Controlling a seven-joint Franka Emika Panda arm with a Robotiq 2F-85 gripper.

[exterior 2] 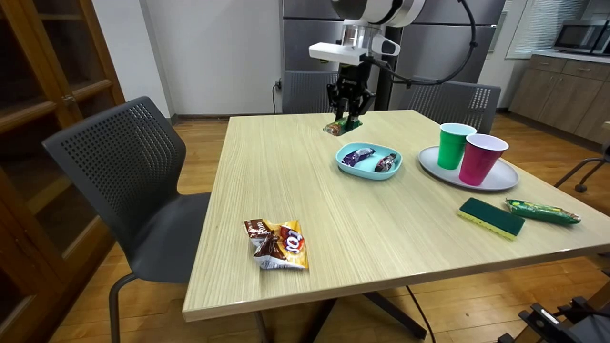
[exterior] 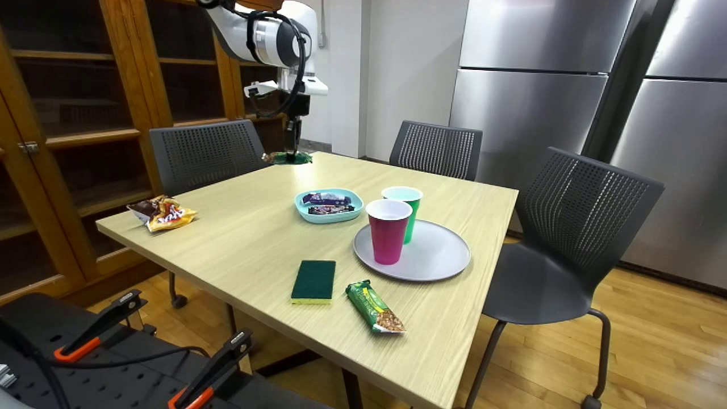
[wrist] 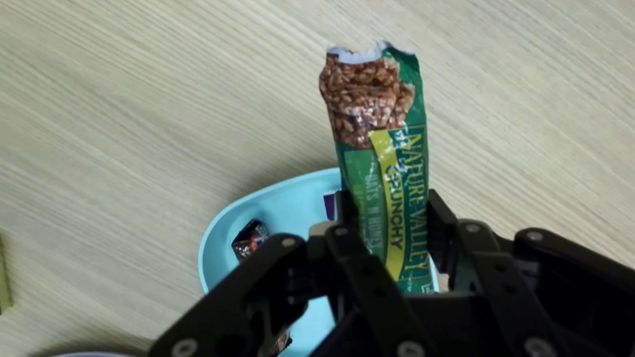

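While the gripper (wrist: 392, 213) pinches a green granola bar (wrist: 379, 163) across its width, a carrying step seems in hand, calling next for a steady squeeze; the bar juts out both sides, aloft over a worktop (exterior 2: 286, 181) whose blue dish (wrist: 292, 203) sits well in from every edge

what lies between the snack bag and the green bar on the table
A sponge, in both exterior views, much nearer the green bar than the snack bag.

- I get bright exterior views, glare on the fridge (exterior: 531, 125).
- My wrist view is dimmer: highlights on the bar (wrist: 382, 163), soft shadow beside the tray (wrist: 292, 208).
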